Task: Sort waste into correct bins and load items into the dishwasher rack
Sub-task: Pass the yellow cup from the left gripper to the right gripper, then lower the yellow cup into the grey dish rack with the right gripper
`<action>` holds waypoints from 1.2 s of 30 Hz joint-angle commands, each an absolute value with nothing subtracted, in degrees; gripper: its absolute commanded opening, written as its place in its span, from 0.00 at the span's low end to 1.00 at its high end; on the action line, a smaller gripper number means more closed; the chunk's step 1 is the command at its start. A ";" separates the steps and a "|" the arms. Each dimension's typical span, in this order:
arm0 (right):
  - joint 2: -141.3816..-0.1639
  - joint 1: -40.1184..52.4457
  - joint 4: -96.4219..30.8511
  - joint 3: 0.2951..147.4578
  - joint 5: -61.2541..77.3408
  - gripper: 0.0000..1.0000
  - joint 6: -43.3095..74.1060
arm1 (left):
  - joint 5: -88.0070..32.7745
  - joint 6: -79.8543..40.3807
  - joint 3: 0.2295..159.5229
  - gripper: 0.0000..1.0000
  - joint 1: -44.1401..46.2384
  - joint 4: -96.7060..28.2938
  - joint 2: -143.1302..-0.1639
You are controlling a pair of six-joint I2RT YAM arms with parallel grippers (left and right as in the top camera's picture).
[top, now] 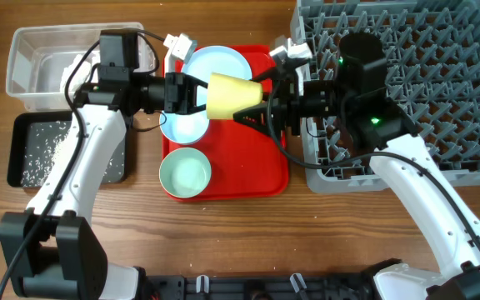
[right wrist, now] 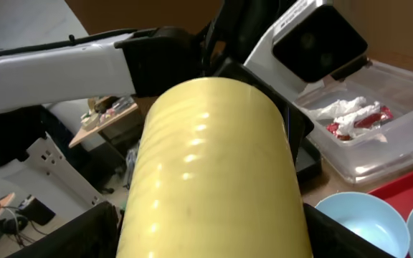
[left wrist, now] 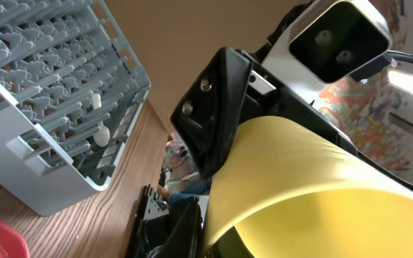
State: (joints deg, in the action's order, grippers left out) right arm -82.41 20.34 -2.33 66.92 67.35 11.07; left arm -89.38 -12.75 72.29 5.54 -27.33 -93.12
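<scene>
OK, quick count: 1 yellow cup (top: 227,96), 1 pale blue plate (top: 215,62), 2 bowls, 1 red tray (top: 248,158), 1 rack (top: 440,75), 2 bins, 2 grippers.

Cup's up in the air over the red tray's far half, just above the plate's R edge, hanging between both arms. It's lying on its side, long axis running L-R across the tray. Wide end points at the left gripper (top: 200,93), narrow end at the right gripper (top: 251,98).

R fingers (top: 248,117) sit either side of the cup's narrow end, closing on it. The right wrist view confirms it, w/ a black finger in each lower corner and the yellow wall filling the gap between them. L fingers are shut together right at the wide rim, but can't tell whether they actually grip. The left wrist view has the cup at lower R and the rack at L.

Plate lies on the red tray's far-L corner. Small pale blue bowl (top: 182,127) overlaps the tray's L edge, and the mint green bowl (top: 185,173) sits at its near-L corner.

Rack is just R of the red tray. Clear tub (top: 32,50) is well L of the tray, far side, w/ white-and-red paper scraps (right wrist: 357,118) inside. Black tray (top: 23,125) is L of it too, near side, w/ rice grains (top: 44,154) scattered in it.
</scene>
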 commanded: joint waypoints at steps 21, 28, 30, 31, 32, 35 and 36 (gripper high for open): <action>-81.38 -1.83 -16.08 67.90 72.16 0.29 14.96 | -79.37 -12.23 72.88 1.00 6.96 -27.73 -92.58; -73.71 -13.32 -51.81 75.16 40.91 0.30 3.70 | -50.92 -12.19 72.88 1.00 6.98 -37.58 -92.58; -73.49 -12.08 -62.61 81.43 25.93 0.30 2.76 | -43.38 -12.19 72.88 1.00 6.98 -40.66 -92.58; -73.49 -10.98 -67.16 83.66 18.50 0.30 3.03 | -39.27 -12.19 72.88 1.00 6.98 -42.33 -92.58; -73.49 -9.67 -69.82 84.33 13.50 0.30 3.27 | -36.95 -12.19 72.88 1.00 6.98 -43.27 -92.58; -76.84 -4.75 -75.05 84.31 1.67 0.30 6.44 | -32.62 -12.19 72.88 1.00 6.98 -44.80 -92.58; -79.29 -3.07 -76.05 84.31 1.08 0.30 6.94 | -32.29 -12.19 72.88 1.00 6.98 -44.86 -92.58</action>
State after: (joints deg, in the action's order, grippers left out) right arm -74.98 -6.07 -74.74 83.59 11.51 5.08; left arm -37.26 -12.75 72.36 6.76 -44.62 -93.06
